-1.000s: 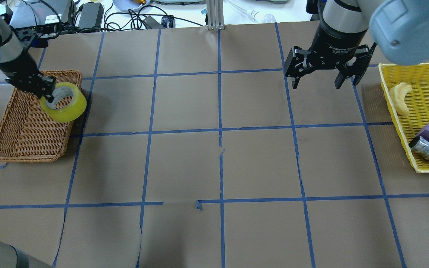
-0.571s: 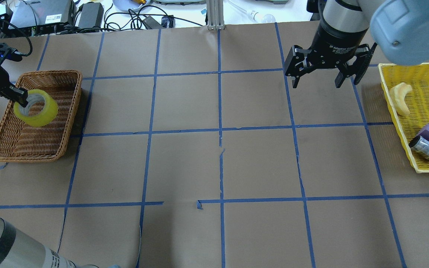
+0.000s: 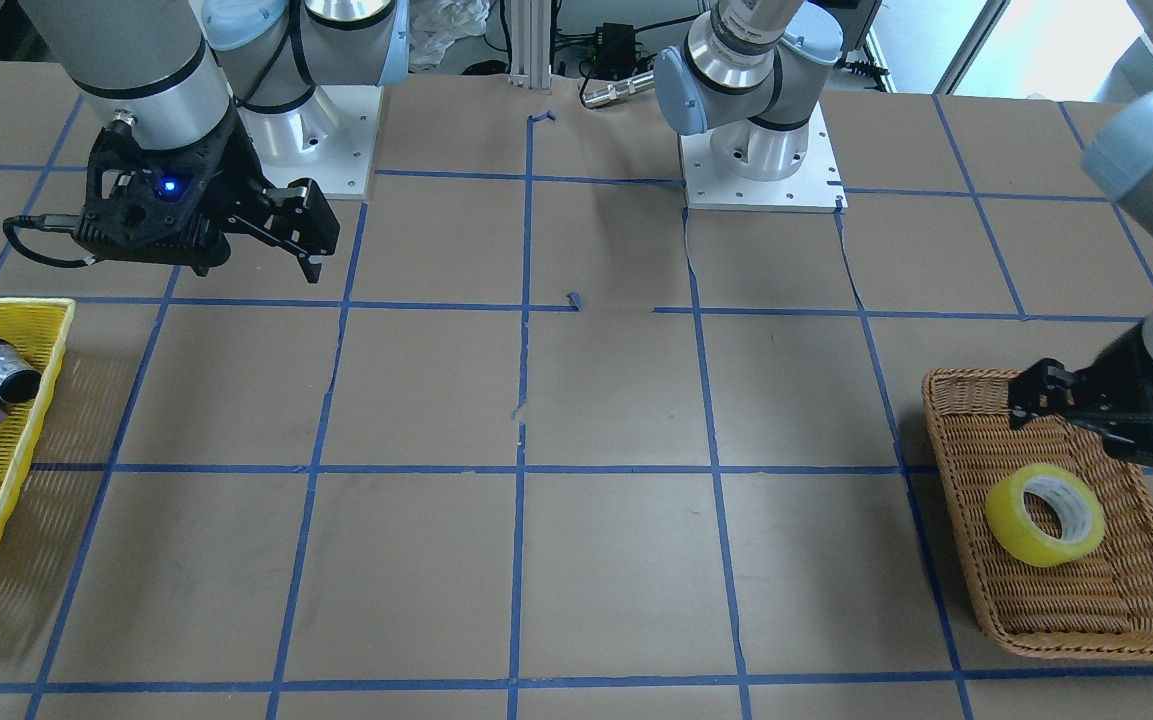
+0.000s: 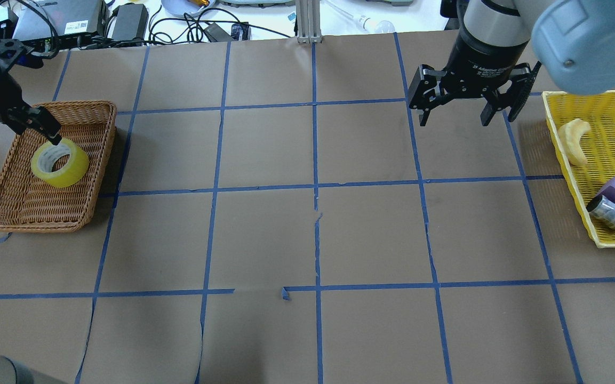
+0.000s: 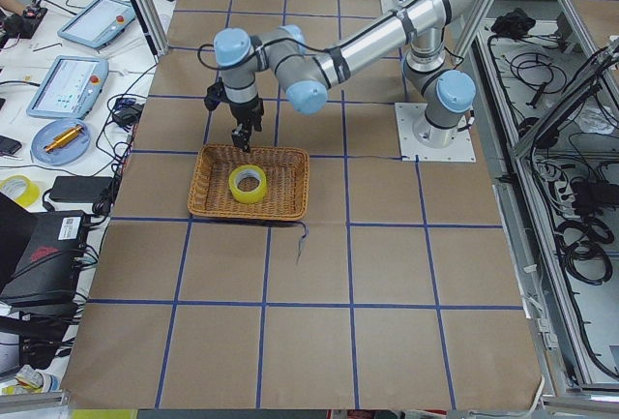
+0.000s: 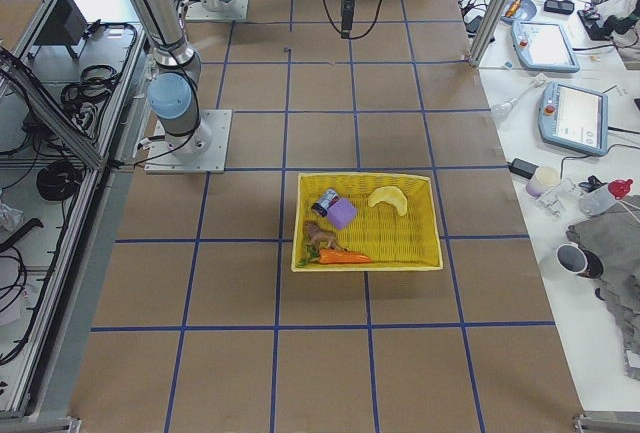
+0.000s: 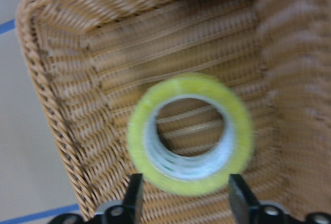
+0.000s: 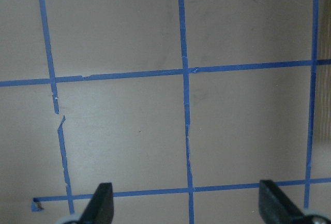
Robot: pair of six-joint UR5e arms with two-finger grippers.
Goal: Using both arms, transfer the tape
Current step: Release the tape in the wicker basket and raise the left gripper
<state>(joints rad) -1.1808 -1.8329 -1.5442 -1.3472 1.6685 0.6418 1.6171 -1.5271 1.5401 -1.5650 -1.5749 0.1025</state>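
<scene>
Tape [image 4: 60, 163]: lies hole-up in the wicker basket [image 4: 35, 224], left of the overhead frame.
Left gripper [image 7: 185, 193]: jaws partly apart, empty, well above the roll's edge.
Right gripper [image 4: 454, 122]: spread wide, empty, upper right.
Risk: a finger could clip the roll's rim or the basket wall and drag it.
Surface: brown paper table [image 4: 264, 234] with blue grid lines [image 4: 313, 160].
Room: cables [image 4: 179, 24] along the top edge.

The tape [image 4: 74, 166] lies inside the wicker basket [image 4: 35, 224].

I can read white letters, "2F Adaptive", on my right gripper [image 4: 454, 118]. The smaller words below are too tiny.
</scene>
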